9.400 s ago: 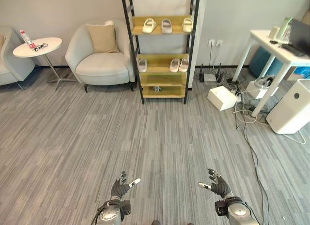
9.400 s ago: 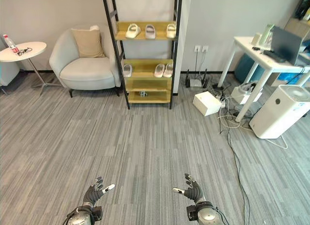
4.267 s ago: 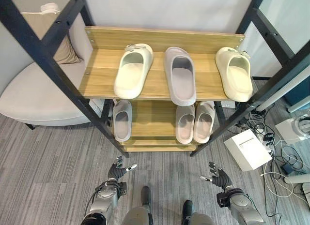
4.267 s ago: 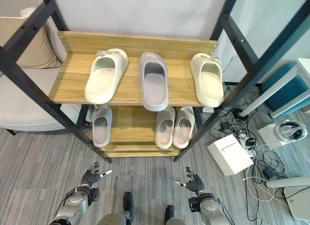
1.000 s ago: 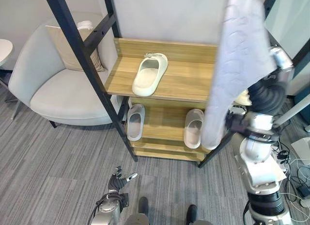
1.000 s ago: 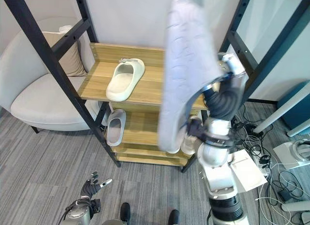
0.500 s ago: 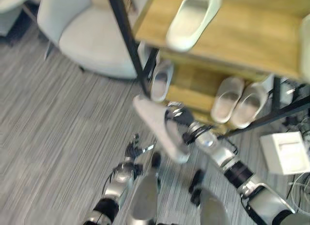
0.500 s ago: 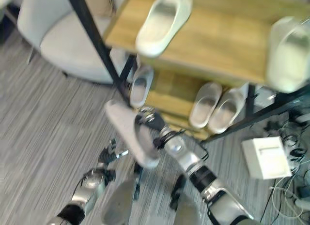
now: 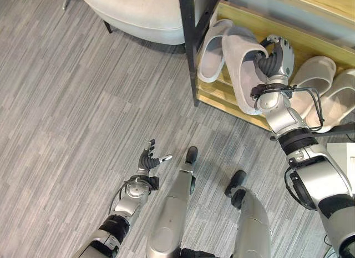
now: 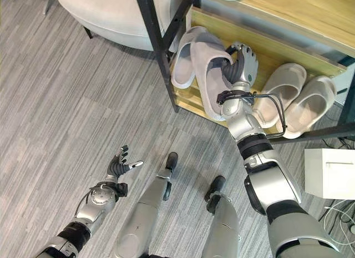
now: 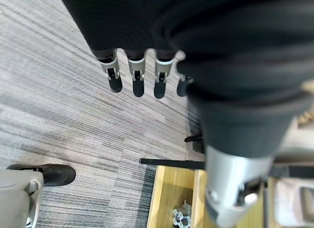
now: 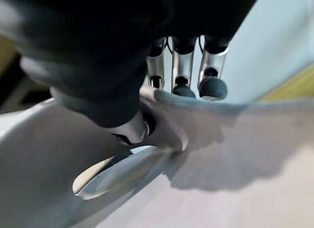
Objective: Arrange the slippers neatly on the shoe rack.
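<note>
My right hand (image 9: 275, 57) is shut on a grey slipper (image 9: 243, 70), fingers over its strap (image 12: 196, 115) and thumb under it. The slipper is at the rack's lower shelf (image 9: 260, 36), right beside a matching grey slipper (image 9: 209, 51), and its heel end juts past the shelf's front edge. A pale beige pair (image 9: 310, 83) lies further right on the same shelf. My left hand (image 9: 148, 161) hangs low over the floor in front of the rack, fingers (image 11: 135, 78) straight and holding nothing.
The rack's black front post (image 9: 188, 41) stands just left of the grey slippers. A light armchair (image 9: 138, 8) sits left of the rack. A white box (image 10: 333, 175) lies on the floor at the right. A small object (image 11: 179, 215) rests on the bottom shelf.
The camera has tipped down towards the floor. My right hand has carried the grey slipper from above the floor in front of the rack to the lower shelf, beside the other grey one.
</note>
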